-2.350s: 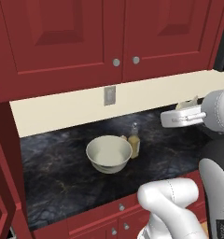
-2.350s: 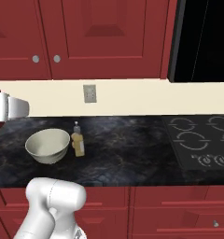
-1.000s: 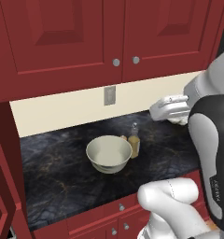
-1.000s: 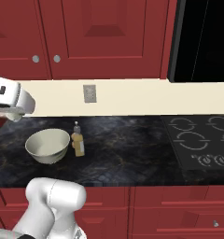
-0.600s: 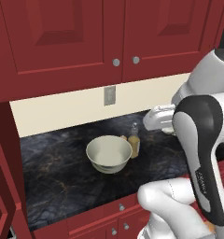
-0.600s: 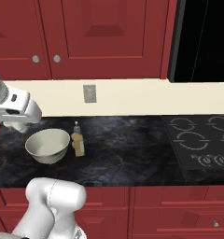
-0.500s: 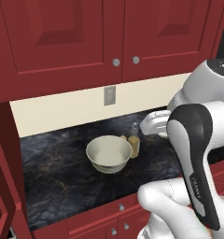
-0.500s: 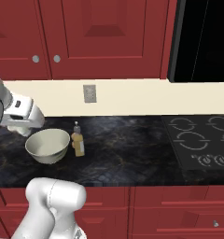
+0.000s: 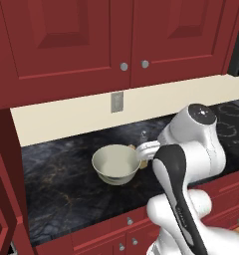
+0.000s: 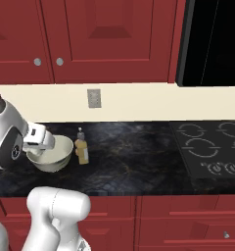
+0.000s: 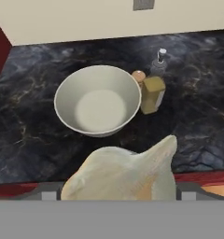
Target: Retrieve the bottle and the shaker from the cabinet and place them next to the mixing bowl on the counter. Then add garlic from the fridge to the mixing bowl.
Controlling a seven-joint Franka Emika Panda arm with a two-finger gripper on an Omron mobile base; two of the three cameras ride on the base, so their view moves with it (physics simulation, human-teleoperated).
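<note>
Claw carrying the garlic above the desk, close to the mixing bowl.

In the hand view the claw is spread wide around the garlic, a pale bulb pinched between its tips. The cream mixing bowl sits on the black desk; the yellow bottle stands just beside its rim, with the wooden shaker just behind.

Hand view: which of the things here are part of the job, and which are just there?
Job:
- garlic, held between the fingers, above the counter edge
- mixing bowl, empty
- bottle, beside the bowl
- shaker, behind the bottle, next to the bowl
- counter

Just there:
- wall outlet
- red cabinet edge, at the left
</note>
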